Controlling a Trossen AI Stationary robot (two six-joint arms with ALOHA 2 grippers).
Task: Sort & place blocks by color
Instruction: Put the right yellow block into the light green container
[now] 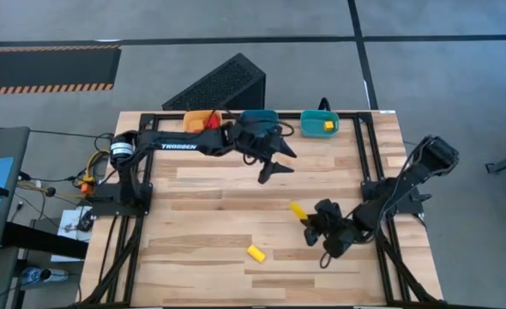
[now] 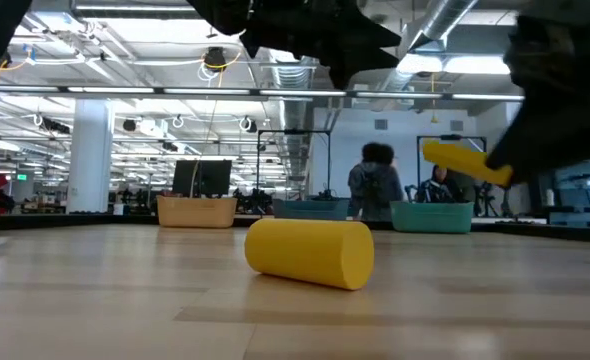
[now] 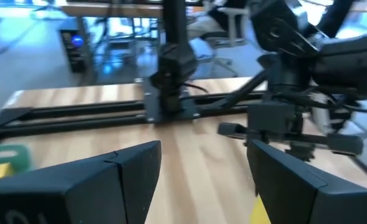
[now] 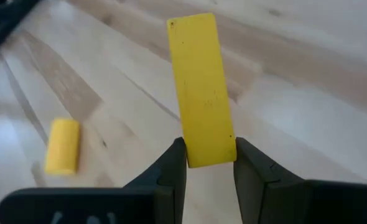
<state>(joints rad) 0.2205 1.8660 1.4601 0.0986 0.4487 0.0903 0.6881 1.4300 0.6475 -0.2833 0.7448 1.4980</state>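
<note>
Pale wood-plank counter [image 1: 201, 189], smooth and matte, edged by black rails. Along the far edge, in a row for reach by either arm: orange bin [image 1: 195, 120] with a red block [image 1: 210, 123] inside, dark teal bin [image 1: 257, 118] partly hidden under the left arm, teal bin [image 1: 315, 126] with a yellow block [image 1: 328, 125] inside; by that evidence, probably one bin per colour. Left gripper [image 1: 279, 165] raised near the middle bin, jaws wide apart with nothing between them; judged to be waiting. Right gripper [image 1: 310, 223] toward the near right of the counter, jaws closed on one end of a yellow bar [image 4: 201, 90]. Held clear of the wood and pointing away from the wrist, free end unsupported; end grip probably chosen so that the left gripper can take the free end, the bar then going into a bin, most likely the teal one with yellow in it. Flat faces, square edges, dull hard finish with faint scuffs; flat sides well suited to parallel jaws. Near the front edge, apart from both arms: yellow cylinder [image 1: 256, 252] on its side, short, smooth, round-ended, apt to roll if nudged; not yet sorted.
</note>
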